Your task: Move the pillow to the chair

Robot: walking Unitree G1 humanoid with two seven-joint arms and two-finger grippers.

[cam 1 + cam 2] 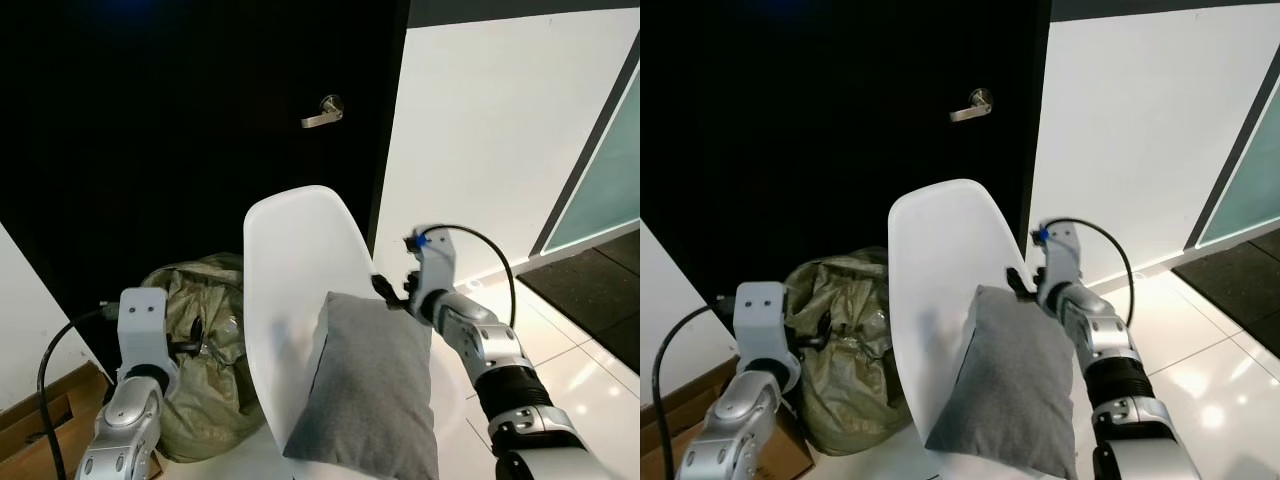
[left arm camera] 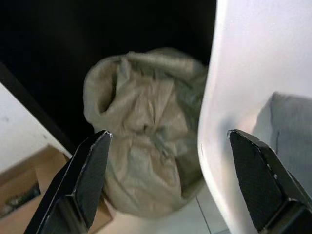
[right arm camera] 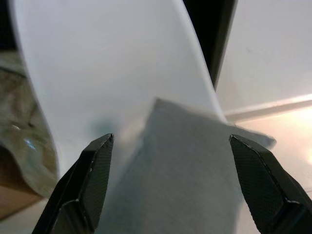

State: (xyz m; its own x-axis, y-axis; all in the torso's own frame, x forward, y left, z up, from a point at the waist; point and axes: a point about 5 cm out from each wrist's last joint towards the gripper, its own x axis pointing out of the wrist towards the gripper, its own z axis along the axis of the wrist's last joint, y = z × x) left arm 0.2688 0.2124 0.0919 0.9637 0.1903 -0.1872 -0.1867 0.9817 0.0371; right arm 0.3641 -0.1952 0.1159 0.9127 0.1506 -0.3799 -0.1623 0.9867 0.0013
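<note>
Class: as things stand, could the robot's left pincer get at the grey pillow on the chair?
Probably not directly: the left pincer is open beside the sack, and the pillow lies off to its right on the white chair.

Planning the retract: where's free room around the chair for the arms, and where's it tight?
Free: glossy floor right of the chair, by the white wall. Tight: left side, where the sack presses against the chair, box beside it. The pillow covers most of the seat; both grippers open.
</note>
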